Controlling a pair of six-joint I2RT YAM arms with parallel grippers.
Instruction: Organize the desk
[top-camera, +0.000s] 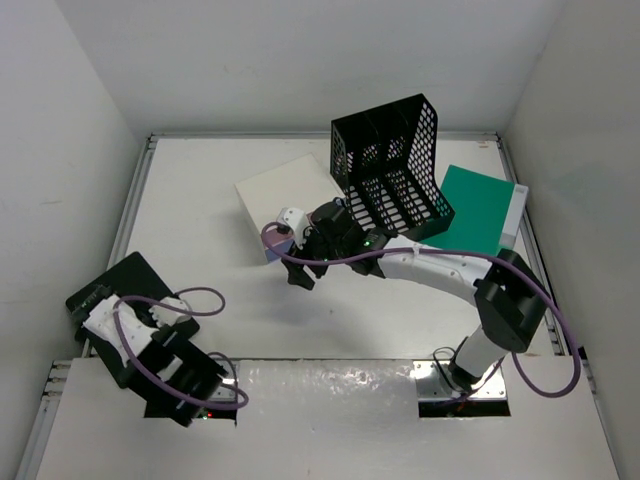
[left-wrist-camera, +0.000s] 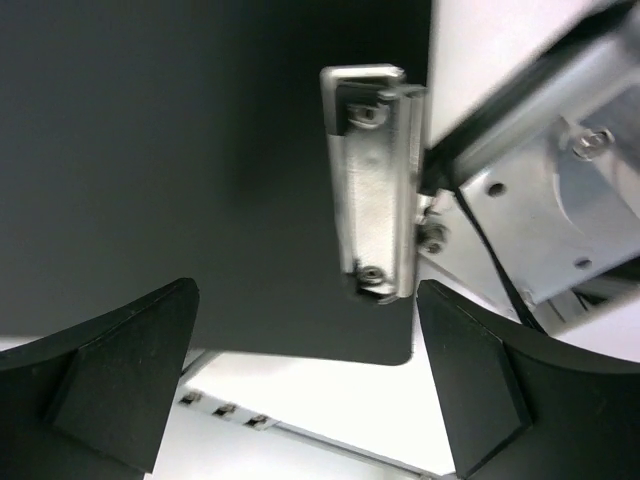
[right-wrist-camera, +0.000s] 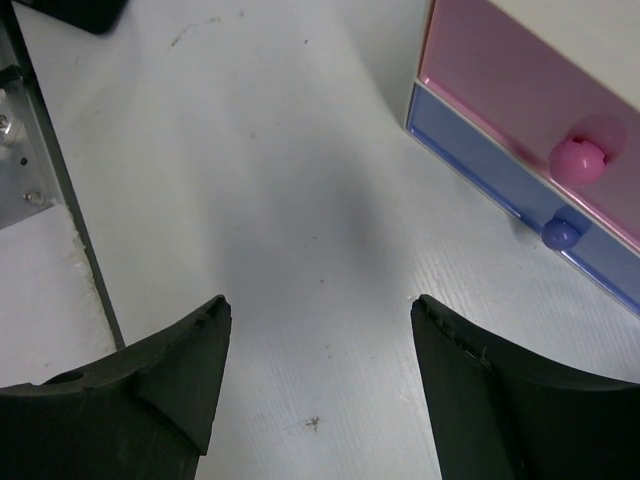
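Tabletop (top-camera: 200, 225), matte white and rigid, spreads under and all round the drawer box (top-camera: 285, 195). It is fixed, so in my judgement only the loose items on it are for grasping. The box looks like light plastic, best clamped across its side walls rather than by the knobs. The right gripper (right-wrist-camera: 315, 370) hangs wide open and empty just before the drawers. Well left of the box, the left gripper (left-wrist-camera: 305, 380), also spread and empty, hovers over a thin, stiff black clipboard (left-wrist-camera: 200, 150). Its metal clip (left-wrist-camera: 375, 180) offers purchase.
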